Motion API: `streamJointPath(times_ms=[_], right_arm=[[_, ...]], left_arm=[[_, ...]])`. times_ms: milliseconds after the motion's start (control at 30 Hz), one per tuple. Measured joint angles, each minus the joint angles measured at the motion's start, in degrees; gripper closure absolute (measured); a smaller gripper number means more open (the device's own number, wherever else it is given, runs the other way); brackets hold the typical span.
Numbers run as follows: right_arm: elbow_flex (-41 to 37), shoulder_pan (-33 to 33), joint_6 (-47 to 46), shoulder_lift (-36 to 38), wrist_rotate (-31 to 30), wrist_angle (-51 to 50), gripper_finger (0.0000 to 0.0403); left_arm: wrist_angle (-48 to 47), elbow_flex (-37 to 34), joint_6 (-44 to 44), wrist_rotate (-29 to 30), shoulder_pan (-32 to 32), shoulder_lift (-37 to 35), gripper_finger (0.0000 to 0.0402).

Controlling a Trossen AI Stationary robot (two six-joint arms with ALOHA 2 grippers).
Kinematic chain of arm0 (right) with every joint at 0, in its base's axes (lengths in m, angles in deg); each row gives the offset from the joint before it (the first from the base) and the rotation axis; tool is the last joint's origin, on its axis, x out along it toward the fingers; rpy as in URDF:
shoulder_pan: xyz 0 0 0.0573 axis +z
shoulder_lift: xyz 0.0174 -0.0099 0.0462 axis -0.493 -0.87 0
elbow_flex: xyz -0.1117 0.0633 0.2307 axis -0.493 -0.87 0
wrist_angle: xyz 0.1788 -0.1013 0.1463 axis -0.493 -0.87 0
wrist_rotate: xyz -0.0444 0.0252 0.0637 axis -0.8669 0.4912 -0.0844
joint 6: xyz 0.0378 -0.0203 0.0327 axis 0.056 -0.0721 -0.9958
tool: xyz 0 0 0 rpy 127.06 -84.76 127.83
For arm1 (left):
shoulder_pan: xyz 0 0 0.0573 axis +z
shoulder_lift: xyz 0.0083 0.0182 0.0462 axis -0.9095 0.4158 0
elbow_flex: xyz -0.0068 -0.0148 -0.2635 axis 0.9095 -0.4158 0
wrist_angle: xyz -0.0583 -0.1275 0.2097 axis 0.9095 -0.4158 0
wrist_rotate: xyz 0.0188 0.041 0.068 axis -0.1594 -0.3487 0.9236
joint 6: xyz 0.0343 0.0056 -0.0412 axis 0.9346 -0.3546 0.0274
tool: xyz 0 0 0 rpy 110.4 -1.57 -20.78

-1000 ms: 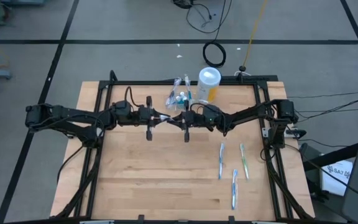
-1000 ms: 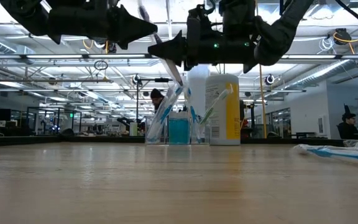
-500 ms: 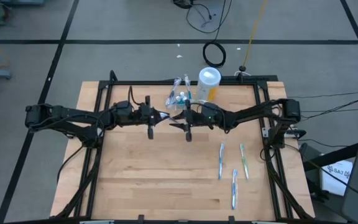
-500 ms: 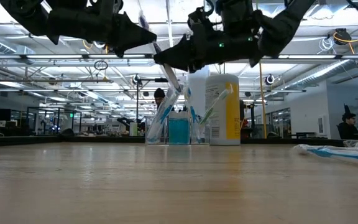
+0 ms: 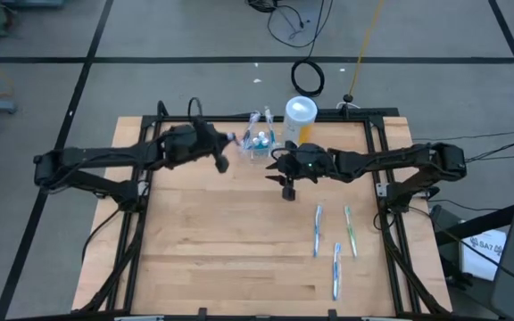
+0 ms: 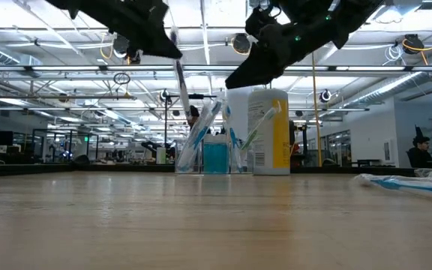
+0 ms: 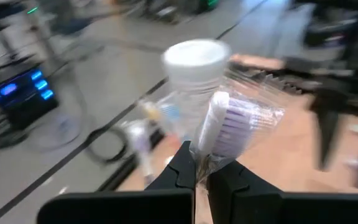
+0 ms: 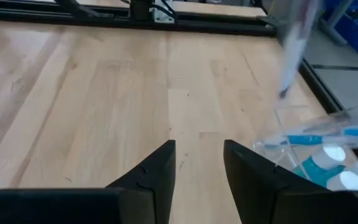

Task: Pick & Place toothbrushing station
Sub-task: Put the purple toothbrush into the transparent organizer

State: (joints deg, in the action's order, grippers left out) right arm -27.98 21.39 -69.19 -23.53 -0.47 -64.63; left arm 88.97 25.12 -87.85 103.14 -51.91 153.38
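Toothbrush (image 7: 219, 127), still in its clear wrapper, is clamped head-up in the left pincer (image 7: 197, 163), raised above the surface (image 5: 221, 241) beside the clear cup (image 5: 259, 143) at the back edge, likely for dropping in. Right pincer (image 8: 197, 163) hangs released nearby. Three toothbrushes (image 5: 335, 242) wait on the wood.

From above we see our left gripper (image 5: 227, 138) just beside the cup (image 5: 259, 143), near the canister (image 5: 299, 120). Our right gripper (image 5: 277, 166) hangs nearby. Three toothbrushes (image 5: 318, 229) lie apart on the table (image 5: 203, 250).
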Motion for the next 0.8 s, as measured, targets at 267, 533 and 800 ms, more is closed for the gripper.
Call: streamJointPath(times_ms=[267,533,800], right_arm=[[-0.8,0.0,-1.1,0.0,0.0,-0.3,0.0276],[-1.4,0.0,-1.1,0.0,0.0,0.2,0.0277],[-1.4,0.0,-1.2,0.0,0.0,0.2,0.0280]], left_arm=[[0.1,1.6,-6.8,2.6,4.2,4.8,0.0383],[3.2,1.5,-8.4,3.2,6.7,13.9,0.0386],[-2.5,1.5,-10.9,2.3,8.9,17.2,0.0355]])
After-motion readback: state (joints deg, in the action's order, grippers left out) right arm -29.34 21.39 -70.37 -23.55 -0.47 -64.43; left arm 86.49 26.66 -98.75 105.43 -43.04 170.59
